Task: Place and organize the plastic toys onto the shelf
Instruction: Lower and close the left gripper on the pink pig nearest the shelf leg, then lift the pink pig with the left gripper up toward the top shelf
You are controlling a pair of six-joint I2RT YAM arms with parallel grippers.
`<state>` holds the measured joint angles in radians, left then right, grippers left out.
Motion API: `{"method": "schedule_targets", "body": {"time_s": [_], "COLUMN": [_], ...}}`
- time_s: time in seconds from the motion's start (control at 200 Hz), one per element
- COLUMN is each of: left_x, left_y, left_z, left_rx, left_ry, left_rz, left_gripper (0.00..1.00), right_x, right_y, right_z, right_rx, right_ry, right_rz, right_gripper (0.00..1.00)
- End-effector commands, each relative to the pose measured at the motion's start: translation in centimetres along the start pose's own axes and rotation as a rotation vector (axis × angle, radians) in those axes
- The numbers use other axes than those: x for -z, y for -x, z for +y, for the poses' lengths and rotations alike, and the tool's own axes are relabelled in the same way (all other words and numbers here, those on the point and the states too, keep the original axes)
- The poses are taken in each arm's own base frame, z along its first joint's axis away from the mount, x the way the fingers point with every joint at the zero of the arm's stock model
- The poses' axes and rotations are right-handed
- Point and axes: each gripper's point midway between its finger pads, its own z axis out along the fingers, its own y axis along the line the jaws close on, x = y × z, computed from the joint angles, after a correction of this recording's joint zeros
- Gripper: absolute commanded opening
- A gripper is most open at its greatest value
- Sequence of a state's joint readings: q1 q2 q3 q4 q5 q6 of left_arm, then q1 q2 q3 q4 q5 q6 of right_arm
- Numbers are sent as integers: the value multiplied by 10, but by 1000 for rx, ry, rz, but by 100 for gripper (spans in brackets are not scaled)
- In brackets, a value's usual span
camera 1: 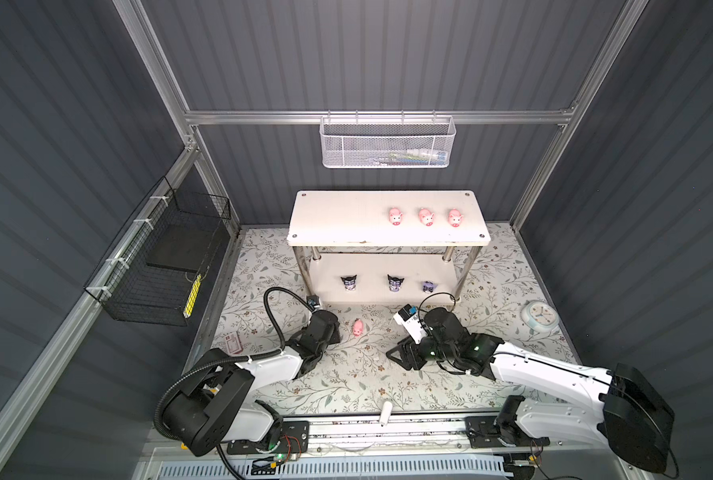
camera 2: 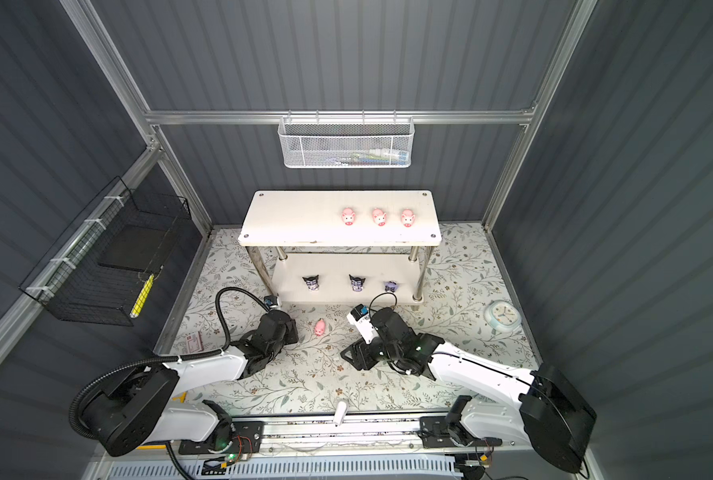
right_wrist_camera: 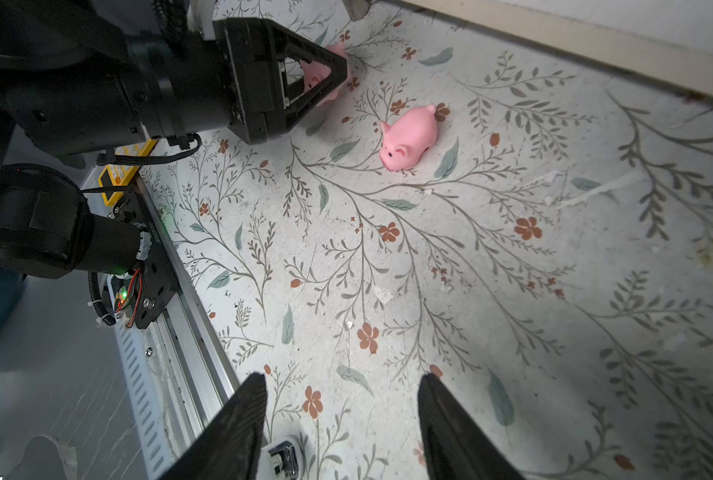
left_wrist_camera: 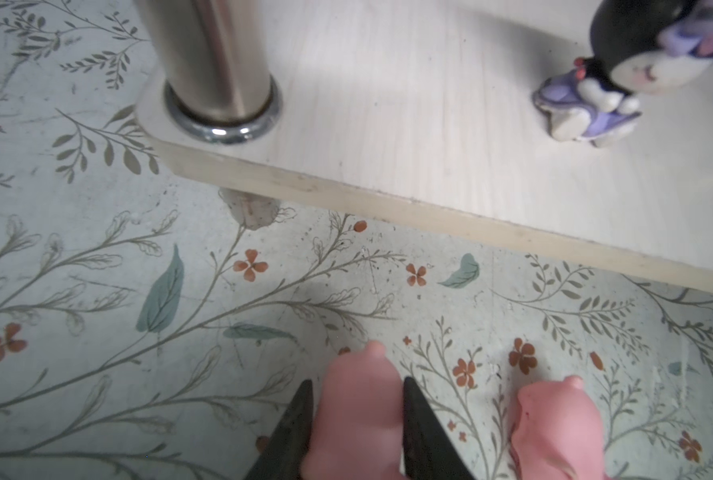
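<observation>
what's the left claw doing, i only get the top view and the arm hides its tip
Observer: Left wrist view: the left claw is closed on a pig, a finger on each side.
Operator: so that's not the pig i see on the mat
Observer: No. Right wrist view shows that loose pig standing free beside the left claw.
Operator: right claw holding anything
Observer: No, the right claw is open and empty above the mat.

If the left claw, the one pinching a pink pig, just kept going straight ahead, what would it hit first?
Most likely the front edge of the shelf's lower board, near its chrome leg. Only bare floral mat lies between, though height is hard to judge.
</observation>
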<state>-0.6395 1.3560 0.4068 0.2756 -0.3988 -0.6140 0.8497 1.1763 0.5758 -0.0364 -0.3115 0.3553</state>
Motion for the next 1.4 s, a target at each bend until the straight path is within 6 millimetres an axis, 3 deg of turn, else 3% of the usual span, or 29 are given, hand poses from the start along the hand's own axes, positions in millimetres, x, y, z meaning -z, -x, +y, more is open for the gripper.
{"method": "schedule_targets", "body": {"time_s": [0.0, 0.39, 0.725, 1.106, 1.396], "left_x": [6, 37, 98, 184, 239], "left_y": [0, 7, 36, 99, 168], "left_z": [1, 5, 7, -2, -36], "left_rx": [7, 44, 57, 33, -35], "left_ry": [7, -13, -9, -54, -152], "left_rz": [14, 33, 76, 50, -18], "left_gripper": [35, 34, 32, 32, 32], "right_x": [-1, -2, -6, -13, -17], "right_y": [7, 6, 5, 6, 6], "right_z": [4, 2, 0, 6, 6], "right_rx": [1, -3, -11, -11, -13], "right_ry": [18, 15, 12, 49, 52], "right_rz": [-16, -15, -5, 23, 31], "right_gripper": [60, 60, 60, 60, 60]}}
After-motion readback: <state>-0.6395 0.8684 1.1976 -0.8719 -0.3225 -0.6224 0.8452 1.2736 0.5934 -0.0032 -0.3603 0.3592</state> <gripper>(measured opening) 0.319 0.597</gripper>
